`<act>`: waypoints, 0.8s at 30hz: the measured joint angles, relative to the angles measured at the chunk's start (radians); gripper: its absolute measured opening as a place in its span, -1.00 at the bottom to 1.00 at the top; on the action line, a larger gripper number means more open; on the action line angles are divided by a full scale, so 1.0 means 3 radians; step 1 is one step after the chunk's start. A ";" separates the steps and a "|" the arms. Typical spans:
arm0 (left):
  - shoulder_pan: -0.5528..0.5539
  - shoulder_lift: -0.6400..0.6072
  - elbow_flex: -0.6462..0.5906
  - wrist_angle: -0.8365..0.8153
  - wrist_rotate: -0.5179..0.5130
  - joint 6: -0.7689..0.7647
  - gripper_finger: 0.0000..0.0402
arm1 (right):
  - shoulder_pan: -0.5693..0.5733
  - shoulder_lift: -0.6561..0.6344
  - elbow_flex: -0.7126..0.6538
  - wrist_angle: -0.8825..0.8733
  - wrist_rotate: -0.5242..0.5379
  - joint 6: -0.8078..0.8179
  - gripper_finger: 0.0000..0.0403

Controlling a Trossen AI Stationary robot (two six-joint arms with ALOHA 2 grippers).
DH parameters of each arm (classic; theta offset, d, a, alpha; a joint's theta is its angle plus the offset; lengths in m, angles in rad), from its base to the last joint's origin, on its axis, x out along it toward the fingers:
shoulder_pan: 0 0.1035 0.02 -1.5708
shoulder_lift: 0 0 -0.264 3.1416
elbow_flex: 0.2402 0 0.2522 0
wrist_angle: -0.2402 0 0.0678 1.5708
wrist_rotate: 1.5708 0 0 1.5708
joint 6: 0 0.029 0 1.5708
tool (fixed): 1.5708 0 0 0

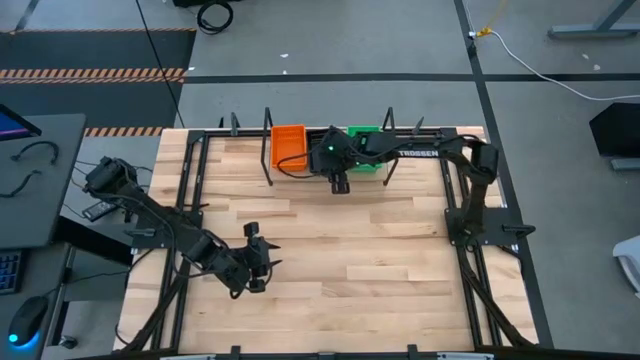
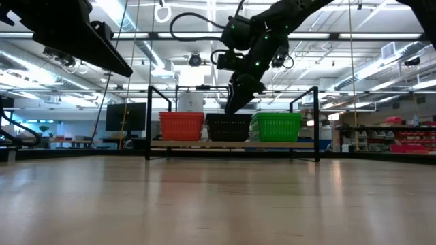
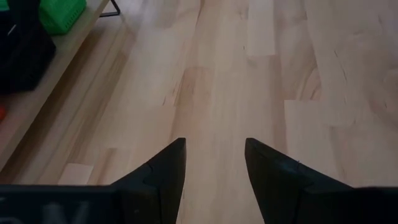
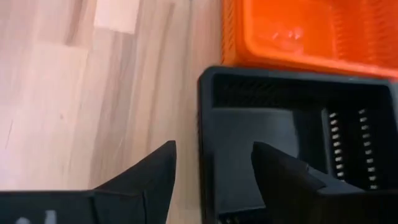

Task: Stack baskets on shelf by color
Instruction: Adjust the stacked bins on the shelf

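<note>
The shelf (image 2: 204,144) stands at the table's far edge. On its board sit an orange basket (image 2: 181,126), a black basket (image 2: 228,128) and a green basket (image 2: 276,126), side by side; how many are nested in each I cannot tell. My right gripper (image 2: 231,107) hangs open just above the black basket (image 4: 292,99), one finger on either side of its end wall, and hides it in the high view. The orange basket (image 1: 289,146) and the green basket (image 1: 366,136) show beside it. My left gripper (image 1: 258,262) is open over bare table near the left side.
The shelf's black upright rods (image 2: 150,122) rise at its ends. Black frame rails (image 1: 190,190) run along the table's left and right sides. Bare wooden tabletop (image 1: 350,260) lies between the shelf and the near edge.
</note>
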 joint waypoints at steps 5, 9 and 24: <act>0.0000 0.0000 0.0000 0.0055 0.0000 0.0059 -0.14 | -0.0010 0.0048 0.0000 0.0035 0.0014 0.0010 0.04; 0.0000 0.0000 0.0000 0.0098 0.0001 0.0064 -0.14 | -0.0031 0.0107 0.0001 0.0097 0.0013 0.0069 0.04; 0.0000 0.0000 0.0000 0.0092 0.0003 0.0062 -0.14 | -0.0033 0.0160 0.0000 0.0185 0.0179 0.0175 -0.24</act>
